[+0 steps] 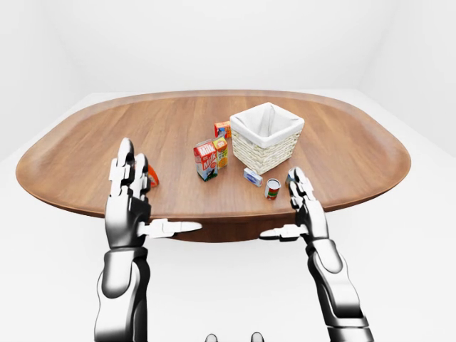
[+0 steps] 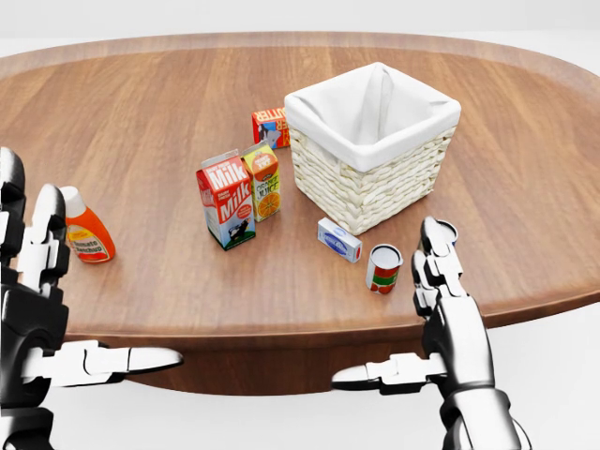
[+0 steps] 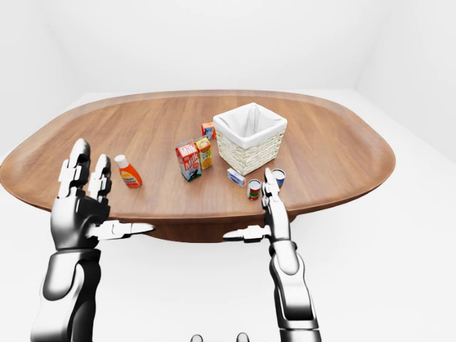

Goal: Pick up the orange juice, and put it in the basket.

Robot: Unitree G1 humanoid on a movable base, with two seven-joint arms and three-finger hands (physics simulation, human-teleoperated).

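Observation:
The orange juice carton stands upright near the middle of the wooden table in the head view, touching or nearly touching the red milk carton on its left. The wicker basket with a white liner sits just right of the juice. My left hand hovers open at the view's lower left, over the table's near edge and well short of the juice. My right hand is open at the lower right, its fingers raised before the cans. Neither hand holds anything.
A ketchup bottle stands beside my left hand's fingers. A small white and blue box, a red and green can and a blue can, partly hidden by my right fingers, lie below the basket. A red box stands above the juice.

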